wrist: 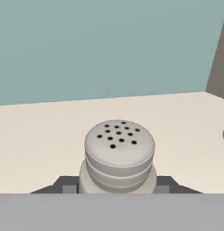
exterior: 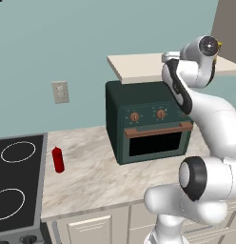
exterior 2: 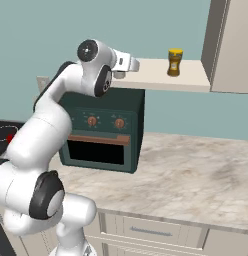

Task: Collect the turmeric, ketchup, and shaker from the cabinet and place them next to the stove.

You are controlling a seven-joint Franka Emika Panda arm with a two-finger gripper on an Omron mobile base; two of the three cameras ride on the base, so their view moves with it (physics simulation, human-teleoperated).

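The shaker (wrist: 119, 151), a pale grey cylinder with a rounded, holed cap, stands on the cream shelf board of the cabinet (wrist: 41, 135). My gripper (wrist: 116, 182) is shut on it, one dark finger (wrist: 64, 184) on each side of its body. Seen from the right base, my hand reaches the left end of the shelf (exterior 2: 156, 77), and the turmeric (exterior 2: 175, 62), a yellow-lidded jar, stands farther right near the taupe door (exterior 2: 231, 45). The ketchup (exterior: 57, 159), a red bottle, stands on the counter just right of the black stove (exterior: 17, 176).
A dark green toaster oven (exterior: 148, 124) with copper knobs sits on the marble counter (exterior: 91, 176) directly under the shelf. A wall outlet (exterior: 60, 92) is on the teal wall. Cream drawer fronts (exterior 2: 146, 230) run below the counter.
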